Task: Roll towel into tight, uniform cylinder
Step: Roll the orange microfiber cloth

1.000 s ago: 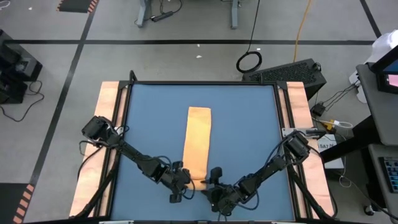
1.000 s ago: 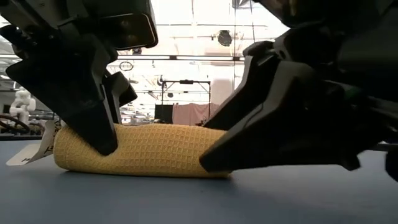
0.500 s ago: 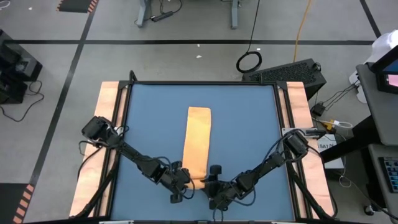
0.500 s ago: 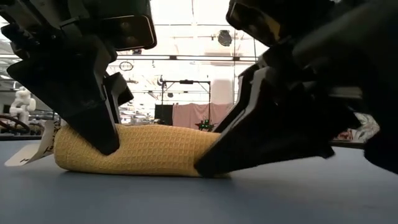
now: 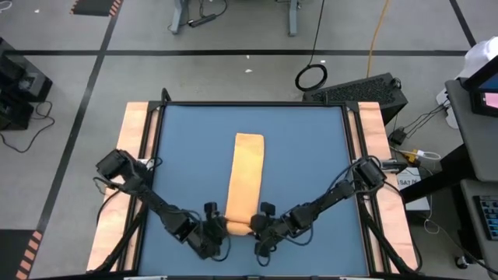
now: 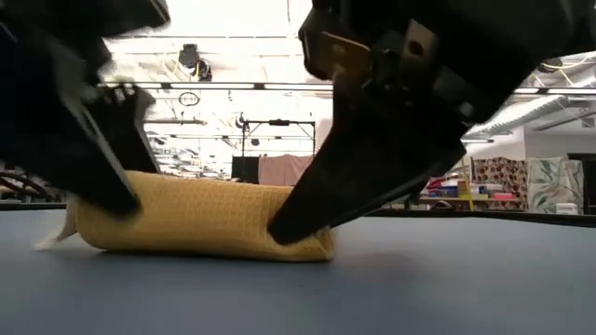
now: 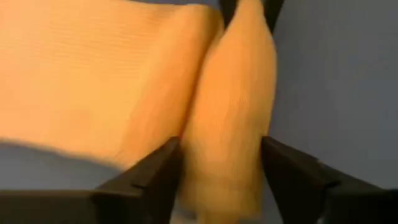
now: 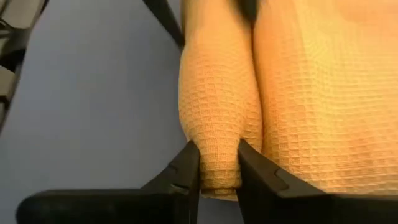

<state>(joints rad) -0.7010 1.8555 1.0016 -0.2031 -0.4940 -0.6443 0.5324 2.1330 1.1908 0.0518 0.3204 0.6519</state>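
Blue matting (image 5: 311, 171) fills the centre of my high view, and on it I see the towel (image 5: 246, 175) lying as a long strip down the middle, its near end rolled into a short cylinder at the lower centre of the frame. My left gripper (image 5: 212, 230) straddles the roll's left end, fingers (image 7: 149, 180) spread around it. My right gripper (image 5: 263, 229) pinches the roll's right end, fingers (image 8: 186, 168) pressed against the waffle cloth.
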